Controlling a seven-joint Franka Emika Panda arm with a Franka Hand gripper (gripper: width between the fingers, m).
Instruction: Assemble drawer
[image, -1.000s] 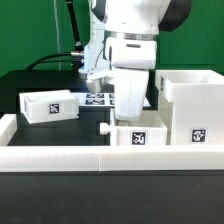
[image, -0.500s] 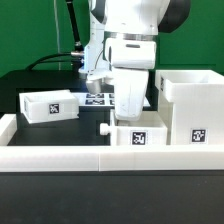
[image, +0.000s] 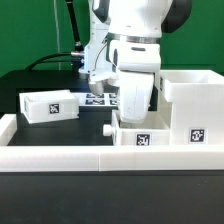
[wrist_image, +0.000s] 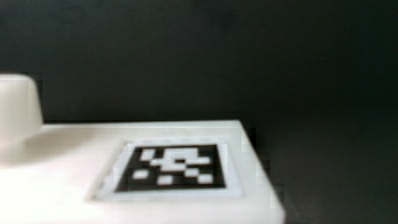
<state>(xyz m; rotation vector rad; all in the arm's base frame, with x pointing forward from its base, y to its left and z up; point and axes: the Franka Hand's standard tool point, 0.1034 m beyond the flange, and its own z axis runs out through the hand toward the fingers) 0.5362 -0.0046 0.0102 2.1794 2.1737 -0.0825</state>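
One tray (image: 48, 105) lies at the exterior view's left, another tray (image: 140, 137) beside the casing (image: 196, 108).

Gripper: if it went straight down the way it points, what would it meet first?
Most likely the middle knobbed tray right beneath the gripper; the wrist view shows its tagged white surface close. Depth is unclear.

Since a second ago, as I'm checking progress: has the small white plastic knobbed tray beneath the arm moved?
Yes: the small white knobbed tray slid slightly toward the exterior view's right, nearer the unmoved large white boxy casing.
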